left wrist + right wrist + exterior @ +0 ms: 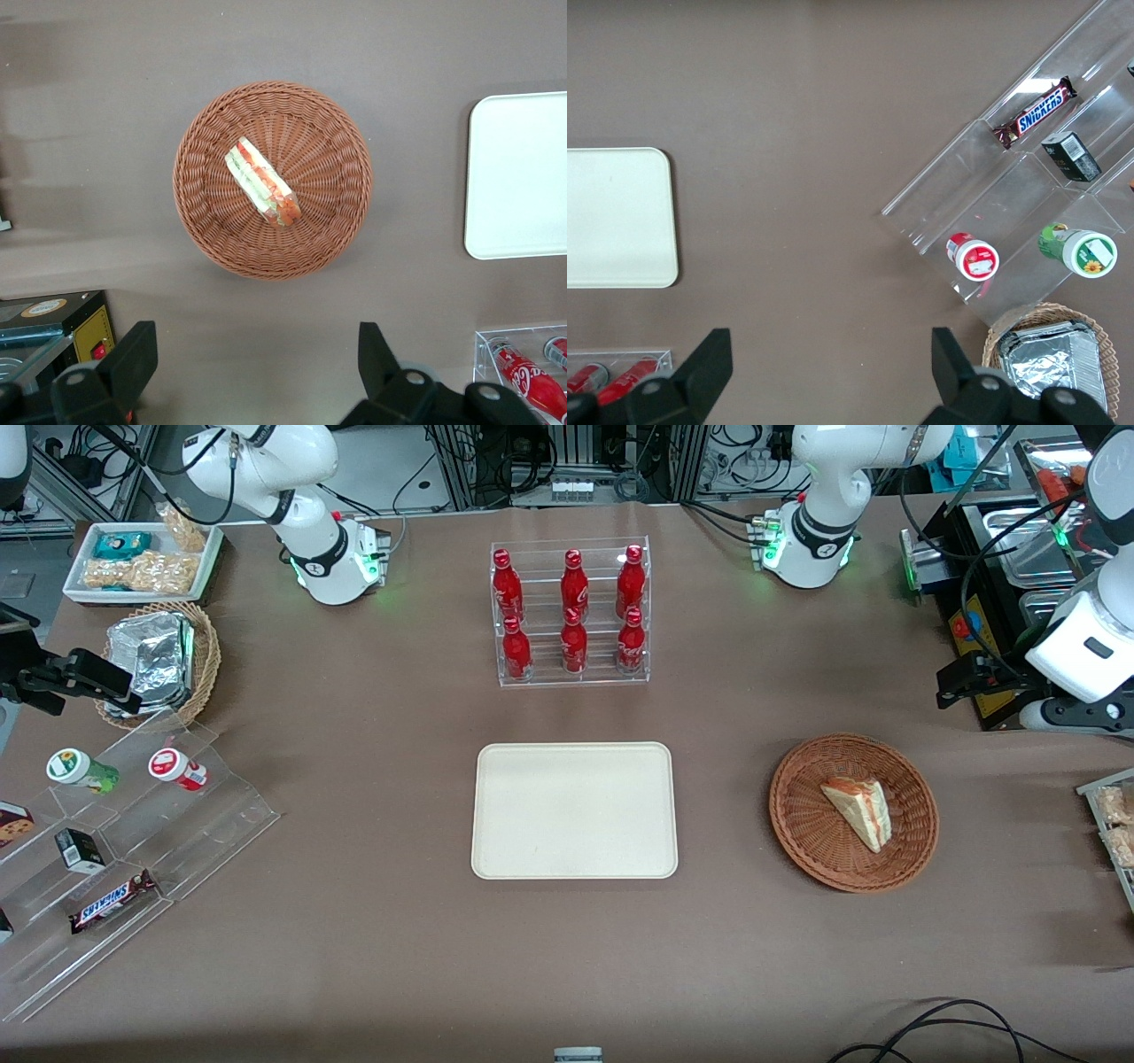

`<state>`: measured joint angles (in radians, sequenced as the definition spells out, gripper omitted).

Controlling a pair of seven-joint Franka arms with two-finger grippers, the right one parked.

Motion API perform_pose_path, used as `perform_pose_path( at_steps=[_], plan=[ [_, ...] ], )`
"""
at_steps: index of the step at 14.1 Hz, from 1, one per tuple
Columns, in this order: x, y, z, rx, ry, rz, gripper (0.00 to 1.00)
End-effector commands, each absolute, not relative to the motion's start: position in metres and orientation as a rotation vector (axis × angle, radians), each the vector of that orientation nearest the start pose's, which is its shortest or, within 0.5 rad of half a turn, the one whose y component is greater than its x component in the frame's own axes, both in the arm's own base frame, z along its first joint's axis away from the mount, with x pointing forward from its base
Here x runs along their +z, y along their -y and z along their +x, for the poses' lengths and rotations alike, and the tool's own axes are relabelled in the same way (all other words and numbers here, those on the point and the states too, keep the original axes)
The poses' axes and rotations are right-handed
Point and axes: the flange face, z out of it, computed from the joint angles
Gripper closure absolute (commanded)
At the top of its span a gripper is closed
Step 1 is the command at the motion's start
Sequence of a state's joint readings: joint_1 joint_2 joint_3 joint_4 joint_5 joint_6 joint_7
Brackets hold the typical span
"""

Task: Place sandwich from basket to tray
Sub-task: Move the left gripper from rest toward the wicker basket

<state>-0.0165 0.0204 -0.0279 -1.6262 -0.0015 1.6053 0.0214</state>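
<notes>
Lying in the reddish-brown wicker basket (853, 811), the sandwich (858, 811) rests on its side, a pale triangular wedge with its red-orange and green filling edge exposed. The basket stands on the brown worktop (354, 939), beside the cream tray (574, 810) toward the working arm's end; the two are well apart, with bare worktop between. Taking the tray as the dial centre in the front view, the basket sits at about 3 o'clock and the clear rack of red bottles (571, 613) at 12 o'clock. The tool (257, 367) hangs above the worktop near the basket, its two dark fingers (133, 359) spread wide and holding nothing. In the wrist view the sandwich (261, 181) lies near the middle of the basket (213, 221), and one rounded end of the tray (518, 177) shows.
</notes>
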Motion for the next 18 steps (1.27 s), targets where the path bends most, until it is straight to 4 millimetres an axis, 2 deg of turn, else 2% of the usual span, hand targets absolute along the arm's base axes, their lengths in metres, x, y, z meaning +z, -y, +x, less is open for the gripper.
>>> perform_pose_path(
  at_steps=[1, 6, 11, 13, 16, 18],
  plan=[
    [0.593, 0.026, 0.562, 0.092, -0.113, -3.141, 0.0],
    [0.588, 0.028, 0.561, 0.13, -0.115, -3.143, 0.0],
    [0.563, 0.028, 0.56, 0.207, -0.123, -3.13, 0.0],
    [0.54, 0.027, 0.565, 0.259, -0.113, -3.123, 0.0],
    [0.487, 0.027, 0.586, 0.333, -0.088, -3.115, 0.0],
    [0.451, 0.025, 0.59, 0.326, -0.055, -3.115, 0.0]
  ],
)
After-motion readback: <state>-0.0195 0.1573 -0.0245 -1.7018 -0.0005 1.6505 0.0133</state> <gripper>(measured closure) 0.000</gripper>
